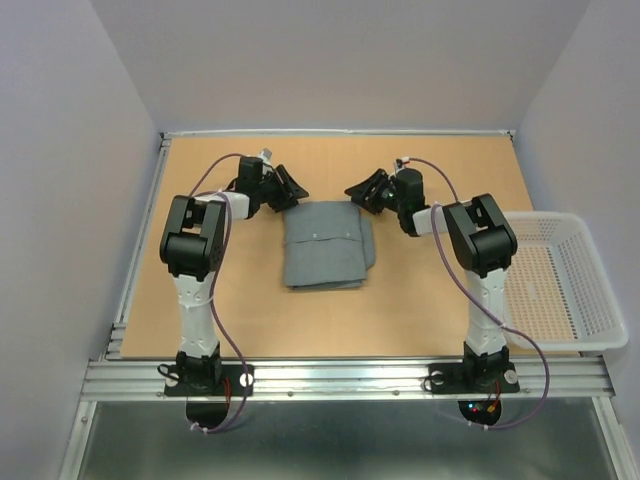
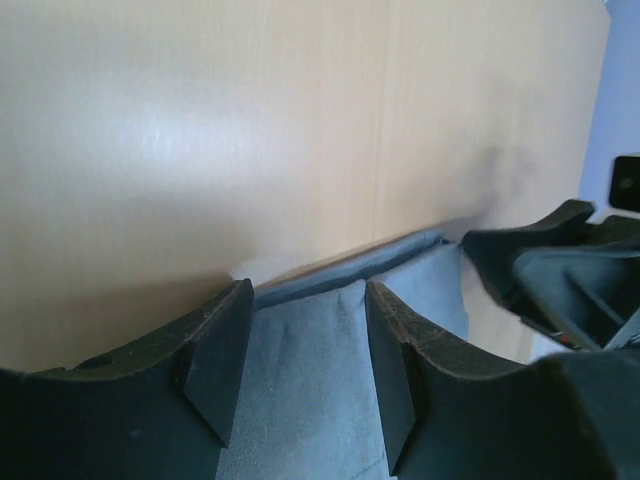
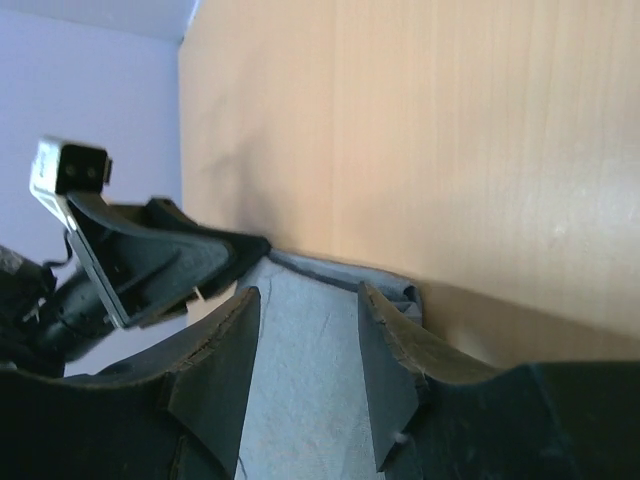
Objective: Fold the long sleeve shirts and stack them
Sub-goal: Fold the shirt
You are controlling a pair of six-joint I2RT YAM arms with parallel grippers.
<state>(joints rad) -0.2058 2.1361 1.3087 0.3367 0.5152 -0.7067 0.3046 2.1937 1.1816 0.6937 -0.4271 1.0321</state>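
Note:
One grey long sleeve shirt (image 1: 325, 245) lies folded into a rectangle in the middle of the table, with small pale buttons showing on top. My left gripper (image 1: 291, 189) hangs at its far left corner and my right gripper (image 1: 363, 190) at its far right corner. In the left wrist view the left gripper (image 2: 308, 300) stands open, and the shirt's cloth (image 2: 300, 380) and folded far edge show between the fingers. The right gripper (image 3: 308, 300) is likewise open over the cloth (image 3: 300, 390), close to the stacked corner layers. Neither pinches any cloth.
A white mesh basket (image 1: 590, 290) stands at the table's right edge beside the right arm. The tan tabletop (image 1: 240, 300) is walled on the far, left and right sides. The two grippers face each other closely across the shirt's far edge.

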